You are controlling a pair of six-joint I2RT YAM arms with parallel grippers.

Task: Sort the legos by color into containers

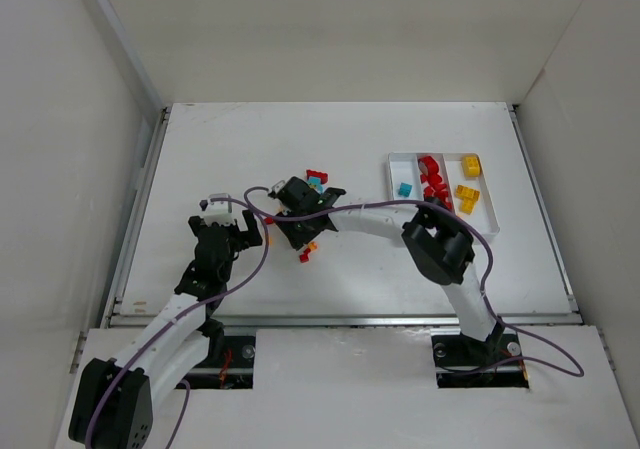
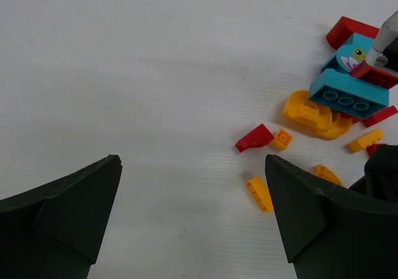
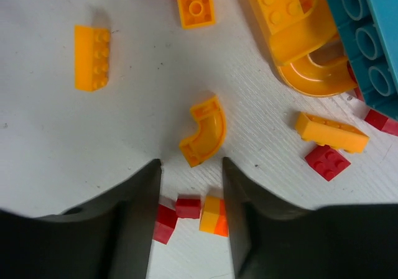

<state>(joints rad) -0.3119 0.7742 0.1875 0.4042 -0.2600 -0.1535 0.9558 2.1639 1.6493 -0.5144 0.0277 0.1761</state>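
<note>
Right wrist view: jaws half-spread, pinching nothing. A small red brick (image 3: 186,205) and an orange bit (image 3: 213,215) lie in the gap. A curved orange piece (image 3: 204,132) lies just past the tips, its length pointing away. Right arm nearer. Left jaws spread wide over bare tabletop (image 2: 155,74), pile (image 2: 336,99) to their right. Tray (image 1: 392,177) farthest, part-filled.

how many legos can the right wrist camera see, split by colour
orange legos: 7
red legos: 5
teal legos: 1
total: 13 in view. Several show only in part, and the orange arch under the teal one looks like two pieces.
</note>
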